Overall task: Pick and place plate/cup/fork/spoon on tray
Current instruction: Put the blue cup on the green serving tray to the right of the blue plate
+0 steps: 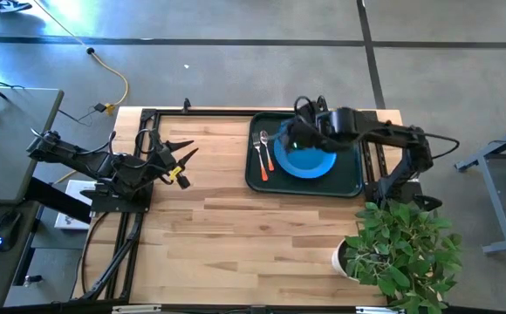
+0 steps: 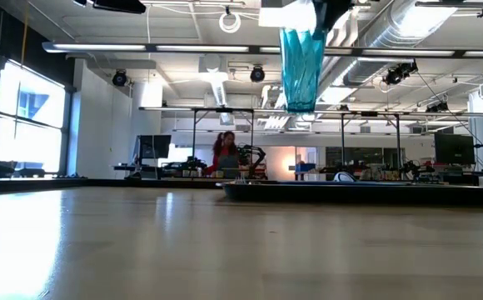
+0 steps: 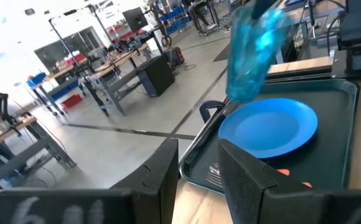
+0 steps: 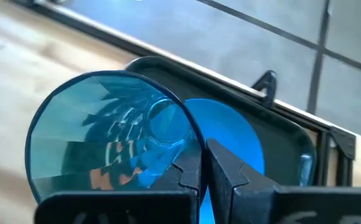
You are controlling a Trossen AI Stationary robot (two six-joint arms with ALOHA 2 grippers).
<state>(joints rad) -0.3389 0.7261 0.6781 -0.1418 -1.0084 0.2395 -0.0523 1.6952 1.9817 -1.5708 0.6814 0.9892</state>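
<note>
The dark tray (image 1: 349,179) lies at the table's far right. The blue plate (image 1: 310,161) rests flat in it, and the orange-handled fork (image 1: 256,154) and spoon (image 1: 267,153) lie in its left part. My right gripper (image 1: 295,138) hangs over the plate's far edge, shut on the see-through teal cup (image 2: 300,67), which also shows in the left wrist view (image 3: 252,53). My left gripper (image 1: 186,160) waits open and empty at the table's left, pointing toward the tray. My right gripper pinches the cup's wall at the rim (image 4: 196,146), one finger (image 4: 187,171) inside the cup and the other finger (image 4: 230,177) outside. The fingers come from above. The cup hangs about upright below them, rim up, lifted clear above the tray (image 2: 366,192).
A leafy plant (image 1: 406,249) in a white pot (image 1: 345,260) stands at the table's near right corner. Bare wood (image 1: 235,227) lies between the two arms and in front of the tray. A person (image 2: 225,150) sits far off in the room behind.
</note>
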